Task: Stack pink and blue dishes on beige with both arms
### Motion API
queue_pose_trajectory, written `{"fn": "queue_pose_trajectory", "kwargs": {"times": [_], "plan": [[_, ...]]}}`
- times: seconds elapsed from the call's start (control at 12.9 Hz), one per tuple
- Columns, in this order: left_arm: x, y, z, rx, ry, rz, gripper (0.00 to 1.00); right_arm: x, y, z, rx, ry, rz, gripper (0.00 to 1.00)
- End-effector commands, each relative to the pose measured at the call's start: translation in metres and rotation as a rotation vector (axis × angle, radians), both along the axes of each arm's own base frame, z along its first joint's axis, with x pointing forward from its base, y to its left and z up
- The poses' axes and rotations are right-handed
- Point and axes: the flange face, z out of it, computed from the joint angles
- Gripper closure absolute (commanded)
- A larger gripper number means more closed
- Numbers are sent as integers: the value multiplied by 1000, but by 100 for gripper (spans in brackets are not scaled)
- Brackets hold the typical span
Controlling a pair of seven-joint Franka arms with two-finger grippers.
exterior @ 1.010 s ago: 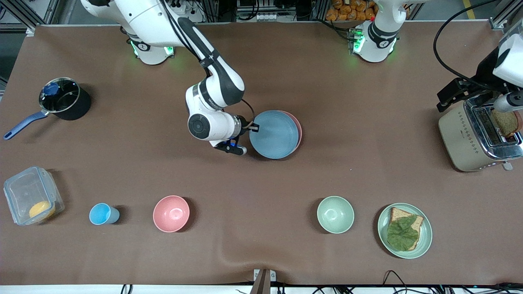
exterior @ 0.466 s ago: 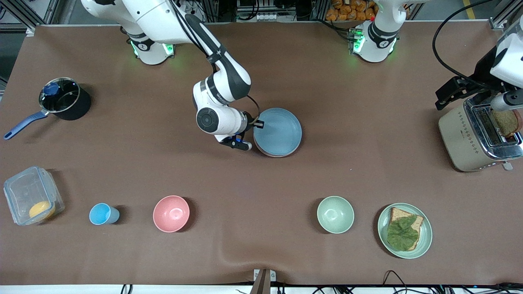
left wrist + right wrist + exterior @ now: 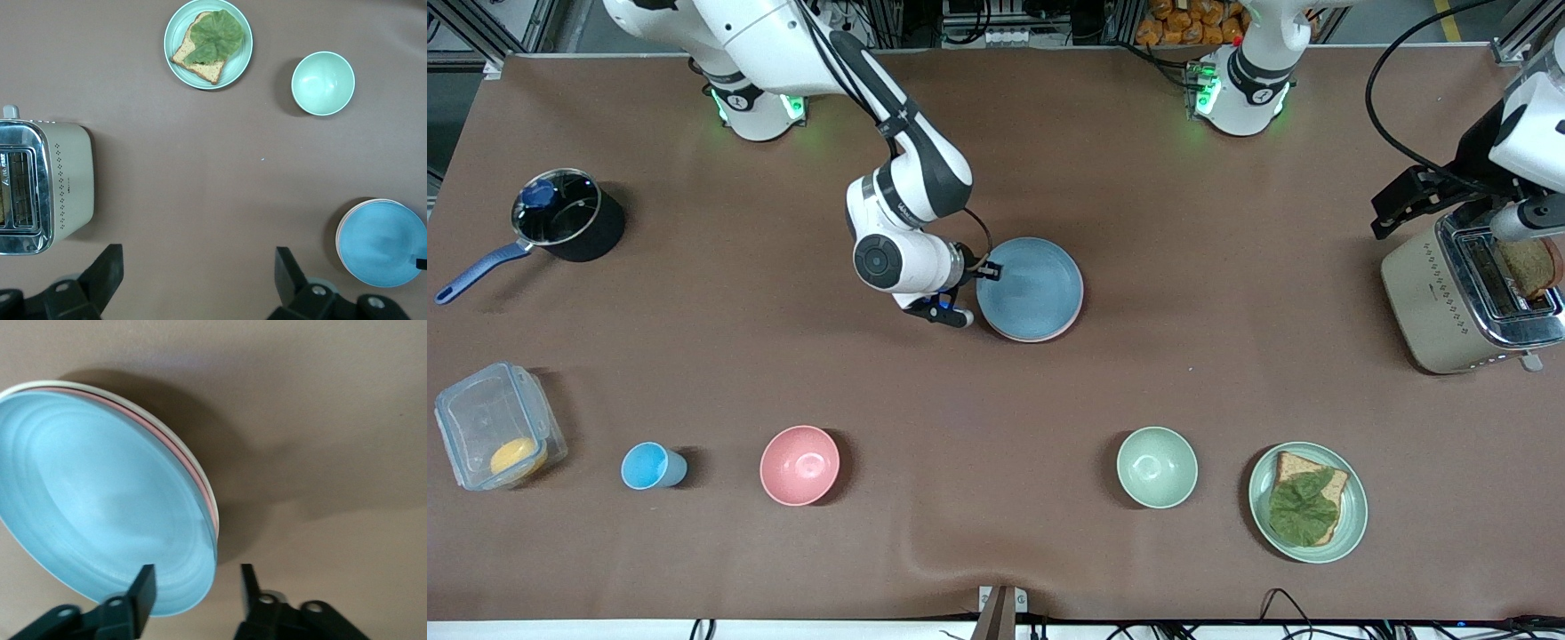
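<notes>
The light blue plate (image 3: 1032, 286) lies on top of a stack in the middle of the table. Under it only thin rims show: the pink plate (image 3: 175, 450) and, lowest, the beige plate (image 3: 67, 385). My right gripper (image 3: 986, 271) is at the stack's edge on the right arm's side. It is open, and its fingers (image 3: 143, 588) straddle the blue plate's rim (image 3: 200, 583) without touching it. My left gripper (image 3: 198, 257) hangs open and empty, high above bare table near the toaster (image 3: 1467, 298). The stack (image 3: 383, 243) also shows in the left wrist view.
A pale green plate with bread and a leaf (image 3: 1307, 502), a green bowl (image 3: 1157, 467), a pink bowl (image 3: 799, 465), a blue cup (image 3: 649, 466) and a clear box (image 3: 494, 436) stand along the front. A dark pot (image 3: 565, 213) sits toward the right arm's end.
The right gripper carried the raised blue plate sideways and down onto the pink plate, then opened its fingers. The left arm barely moved.
</notes>
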Motion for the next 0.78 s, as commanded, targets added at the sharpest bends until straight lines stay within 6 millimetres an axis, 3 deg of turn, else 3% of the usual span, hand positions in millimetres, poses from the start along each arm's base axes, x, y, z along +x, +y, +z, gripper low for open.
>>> {"fn": "queue_pose_trajectory", "kwargs": {"times": [0.0, 0.39, 0.54, 0.7], "plan": [[-6, -3, 7, -17, 5, 8, 0, 27, -45, 37, -7, 9, 14, 0], [-6, -3, 8, -17, 2, 7, 0, 88, -210, 88, -77, -26, 254, 0], [-6, -3, 8, -17, 2, 5, 0, 103, -276, 106, -69, -51, 291, 0], [-6, -3, 8, -17, 2, 4, 0, 104, -325, 125, -62, -66, 319, 0]]}}
